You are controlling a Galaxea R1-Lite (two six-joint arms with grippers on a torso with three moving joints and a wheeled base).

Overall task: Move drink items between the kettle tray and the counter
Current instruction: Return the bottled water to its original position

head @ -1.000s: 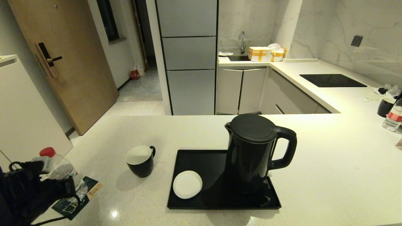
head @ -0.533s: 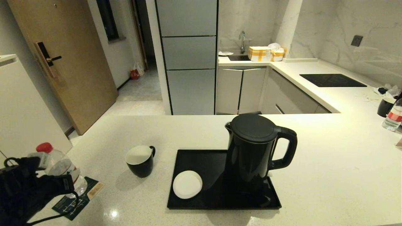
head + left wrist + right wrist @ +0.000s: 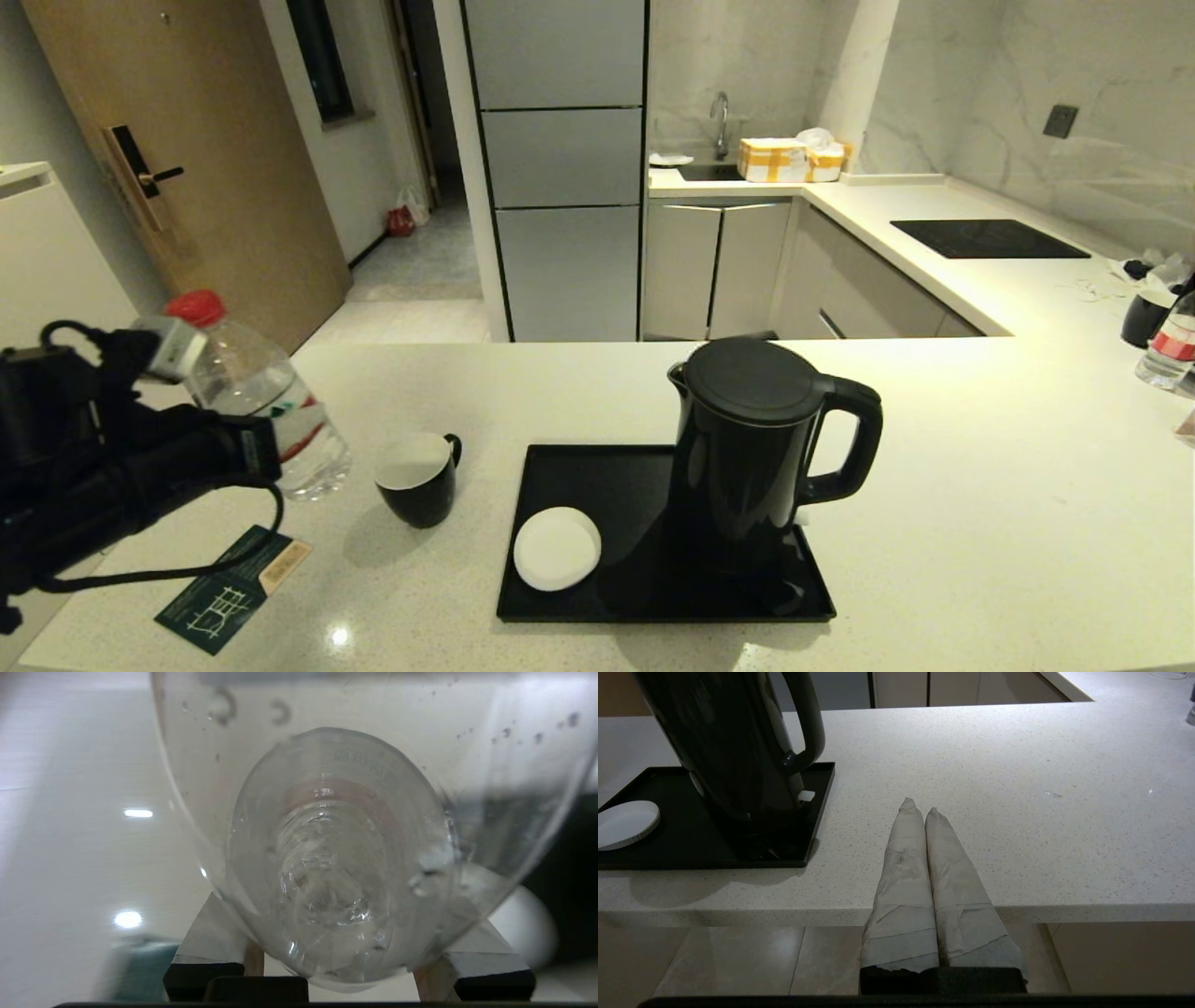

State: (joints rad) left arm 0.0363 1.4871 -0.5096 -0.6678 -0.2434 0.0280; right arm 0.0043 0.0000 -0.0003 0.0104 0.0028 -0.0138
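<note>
Our left gripper [image 3: 219, 397] is squeezed tight on the small bottle [image 3: 266, 401] and holds it up in the air at the left side of the counter [image 3: 980, 485]. Our right gripper [image 3: 920, 809] hangs near the front edge of the counter, to the right of the kettle tray [image 3: 579, 611], with its two wrapped fingers pressed together and nothing between them.

We count two bottles: the one we hold, and a second bottle [image 3: 1172, 350] far off at the right edge. We count two mugs too: one mug [image 3: 417, 478] just left of the tray, and another mug [image 3: 1146, 317] beside that far bottle. We see one kettle [image 3: 756, 443], one saucer [image 3: 557, 548] and one tray. We also see one green leaflet [image 3: 231, 588] lying flat on the counter.

The held bottle leans. Its red cap [image 3: 196, 306] points up and to the left, and its bottom points down and to the right, toward the near mug. Its long side runs on that slant.

The kettle stands upright on the tray, handle to the right. The saucer lies flat on the tray's front left part.

Half a second ago the bottle was low, just over the leaflet. Now it is much higher, and the leaflet lies uncovered.
</note>
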